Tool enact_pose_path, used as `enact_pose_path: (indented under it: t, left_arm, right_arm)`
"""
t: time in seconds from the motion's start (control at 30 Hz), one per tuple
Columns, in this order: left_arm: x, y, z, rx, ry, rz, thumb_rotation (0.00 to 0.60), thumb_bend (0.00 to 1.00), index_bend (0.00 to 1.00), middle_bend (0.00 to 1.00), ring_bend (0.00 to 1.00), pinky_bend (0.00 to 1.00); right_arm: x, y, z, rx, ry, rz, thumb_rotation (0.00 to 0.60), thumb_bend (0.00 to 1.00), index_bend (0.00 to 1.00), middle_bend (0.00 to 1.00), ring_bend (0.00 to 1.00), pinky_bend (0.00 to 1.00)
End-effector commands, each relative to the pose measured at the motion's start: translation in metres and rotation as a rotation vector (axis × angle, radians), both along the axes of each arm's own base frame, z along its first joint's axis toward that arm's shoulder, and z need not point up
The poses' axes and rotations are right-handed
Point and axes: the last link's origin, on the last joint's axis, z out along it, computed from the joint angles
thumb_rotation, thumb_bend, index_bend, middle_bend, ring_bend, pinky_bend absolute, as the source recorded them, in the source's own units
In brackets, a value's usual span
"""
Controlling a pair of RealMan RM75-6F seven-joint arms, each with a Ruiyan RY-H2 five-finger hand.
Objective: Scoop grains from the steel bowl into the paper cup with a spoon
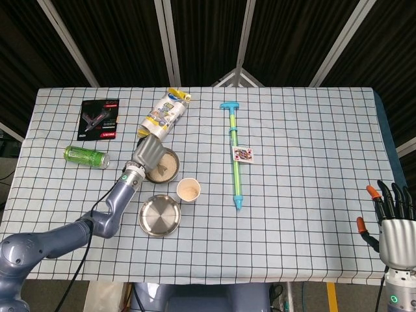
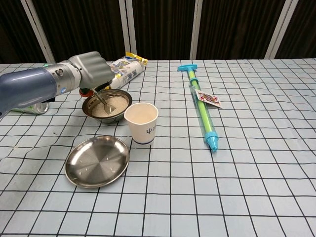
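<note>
While the left robot hand grips the spoon with its tip dug into the grains of the steel bowl, it should level the spoon before lifting toward the paper cup just beside; the right robot hand hangs spread, well apart.

White cloth with black grid. Silver bowl with pale beige grains; silver spoon; silver plate. White cup with dark logo. Grey left hand, blue-grey arm. Grey right hand, black fingers, orange tips. Green can. Cyan and green pump. Black booklet, red print. White, yellow, blue bag.
</note>
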Motion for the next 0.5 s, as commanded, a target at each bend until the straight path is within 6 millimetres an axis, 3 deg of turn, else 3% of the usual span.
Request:
enact_pose_path:
  t: [0.03, 0.5]
  left_arm:
    - [-0.001, -0.002, 0.005, 0.01, -0.043, 0.046, 0.6, 0.47, 0.56, 0.99, 1.0, 1.0]
    - [-0.024, -0.012, 0.024, 0.043, -0.171, 0.2, 0.6, 0.47, 0.57, 0.99, 1.0, 1.0]
  right_arm:
    - [0.0, 0.0, 0.0, -0.002, 0.001, 0.0, 0.6, 0.38, 0.18, 0.13, 0.0, 0.0]
    - [0.001, 0.0, 0.0, 0.001, 0.003, -0.001, 0.6, 0.38, 0.18, 0.13, 0.0, 0.0]
